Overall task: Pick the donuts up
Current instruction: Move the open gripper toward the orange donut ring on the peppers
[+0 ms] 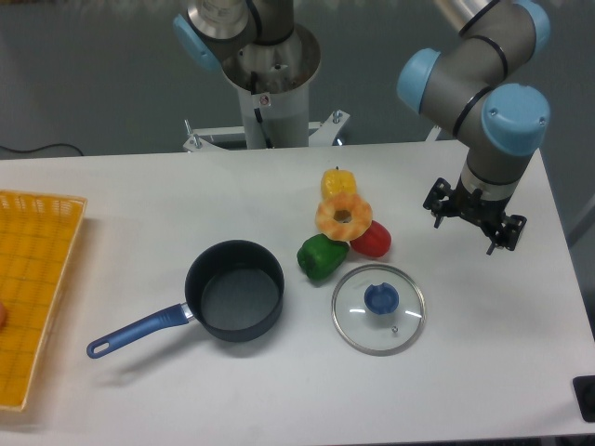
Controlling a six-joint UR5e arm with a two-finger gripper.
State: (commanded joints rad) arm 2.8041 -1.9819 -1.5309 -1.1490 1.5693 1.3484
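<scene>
The ring donut point(343, 216), orange-pink with a pale yellow wavy edge and a centre hole, sat propped in a small cluster of toy vegetables near the middle of the white table point(483, 372). It leaned against the yellow pepper point(337, 180) behind it, with the red pepper point(374, 242) touching its lower right side and the green pepper point(320, 257) at its lower left.

The gripper point(475, 220) hung over the table to the right of the cluster, apart from the donut and holding nothing. From this angle its fingers were dark and small, and how far they stood apart could not be told.

A dark saucepan point(234, 291) with a blue handle stood left of the green pepper, its handle pointing toward the lower left. Its glass lid point(378, 308) with a blue knob lay flat just below the red pepper. A yellow basket point(33, 279) lay at the table's left edge.

A small red-and-white sticker point(264, 98) showed on the arm's base column, too small to read. No other writing was legible.
</scene>
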